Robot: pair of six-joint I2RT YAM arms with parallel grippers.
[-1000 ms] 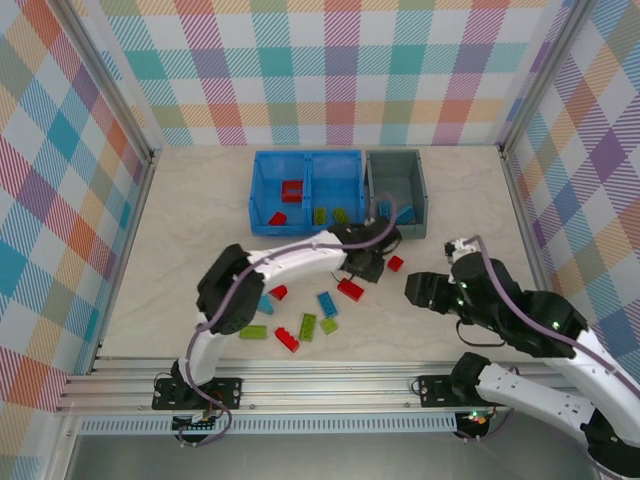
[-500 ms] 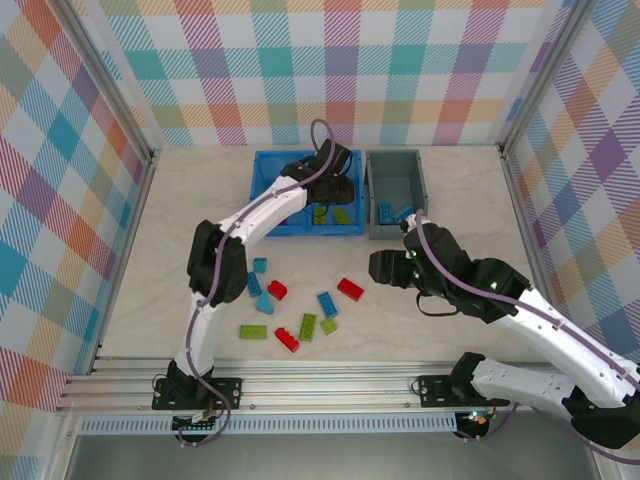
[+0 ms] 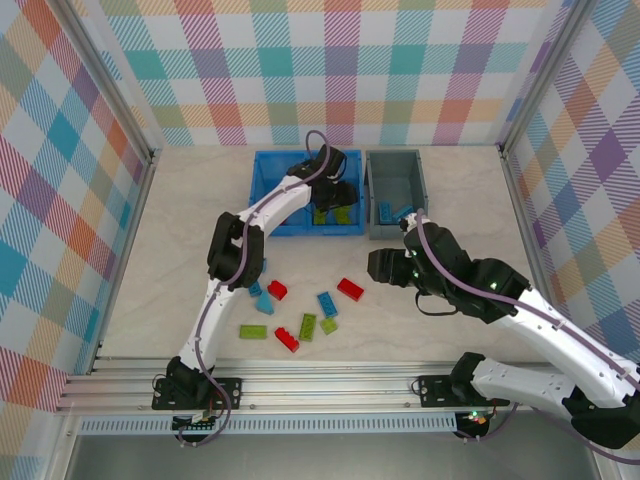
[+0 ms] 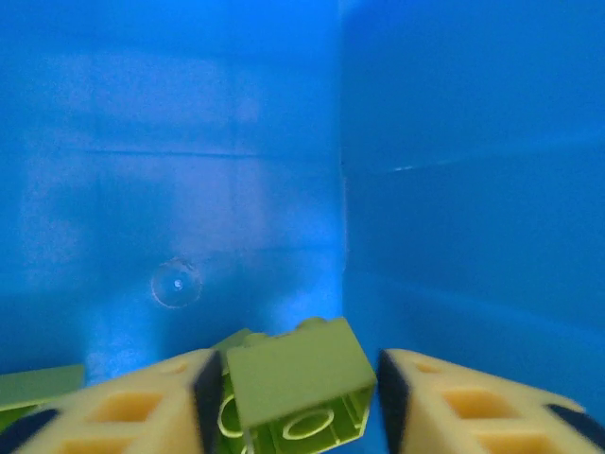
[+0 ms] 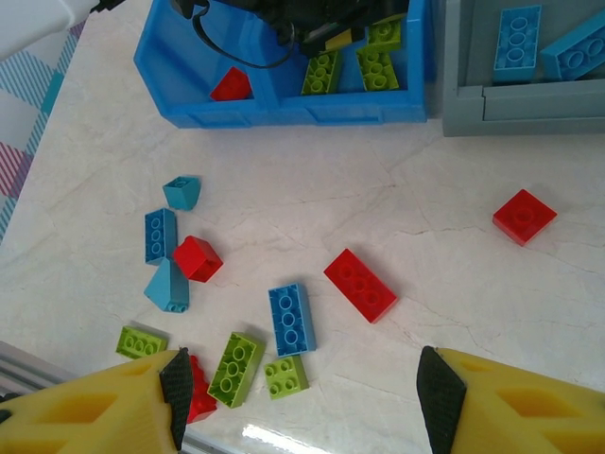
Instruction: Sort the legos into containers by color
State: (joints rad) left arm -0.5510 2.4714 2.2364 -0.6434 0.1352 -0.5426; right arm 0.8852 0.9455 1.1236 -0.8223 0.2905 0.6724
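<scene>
My left gripper (image 3: 331, 196) reaches into the right compartment of the blue bin (image 3: 262, 195). Its jaws stand open around a lime green lego (image 4: 298, 374), which sits tilted and loose between the fingers (image 4: 132, 411), with more green legos (image 5: 321, 71) below it. The left compartment holds red legos (image 3: 291, 190). The grey bin (image 3: 395, 172) holds blue legos (image 5: 518, 40). My right gripper (image 5: 304, 392) hangs open above the table with nothing in it. Under it lie a blue lego (image 5: 291, 319), a red one (image 5: 360, 285) and green ones (image 5: 236, 369).
More loose legos lie left of centre: a red one (image 3: 277, 290), light blue ones (image 3: 264, 304), a green one (image 3: 253, 331) and a red one (image 3: 287, 339). A red square lego (image 5: 524, 217) sits in front of the grey bin. Metal rails (image 3: 300, 375) edge the near side.
My left gripper went from over the table across into the blue bin's right compartment with the green lego, then widened its jaws. The right arm swung left over the loose legos and has stopped.
</scene>
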